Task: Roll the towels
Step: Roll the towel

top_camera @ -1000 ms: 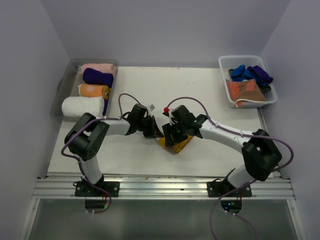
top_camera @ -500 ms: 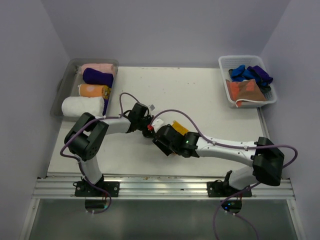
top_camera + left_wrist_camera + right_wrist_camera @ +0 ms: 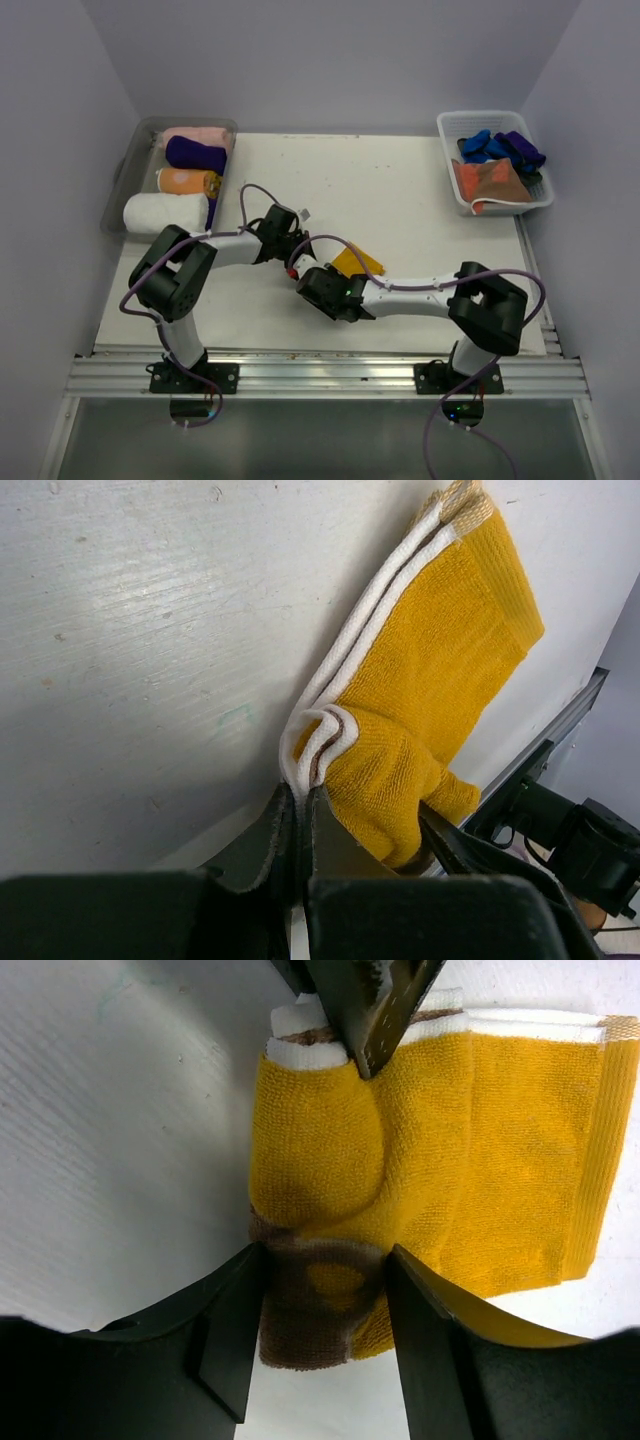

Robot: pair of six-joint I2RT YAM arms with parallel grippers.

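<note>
A yellow towel (image 3: 358, 262) with a white edge and a brown patch lies mid-table, part folded over at its near end. My left gripper (image 3: 291, 252) is shut on the white edge; in the left wrist view the jaws (image 3: 300, 802) pinch that edge of the towel (image 3: 440, 670). My right gripper (image 3: 326, 288) is closing on the rolled brown-and-yellow end; in the right wrist view the gripper (image 3: 325, 1310) has the towel (image 3: 500, 1160) filling the gap between both fingers. The left gripper's fingertips (image 3: 372, 1005) show at the top of that view.
A clear bin (image 3: 122, 178) at the far left holds rolled towels: pink (image 3: 200, 136), purple (image 3: 195, 154), orange (image 3: 185, 181), white (image 3: 162, 212). A white basket (image 3: 500, 116) at the far right holds loose blue and orange towels. The table's metal rail (image 3: 330, 372) runs along the near edge.
My right arm swung down and left, its gripper now lower at the towel's near end. The towel went from bunched under the gripper to lying out towards the far right. The left gripper barely moved.
</note>
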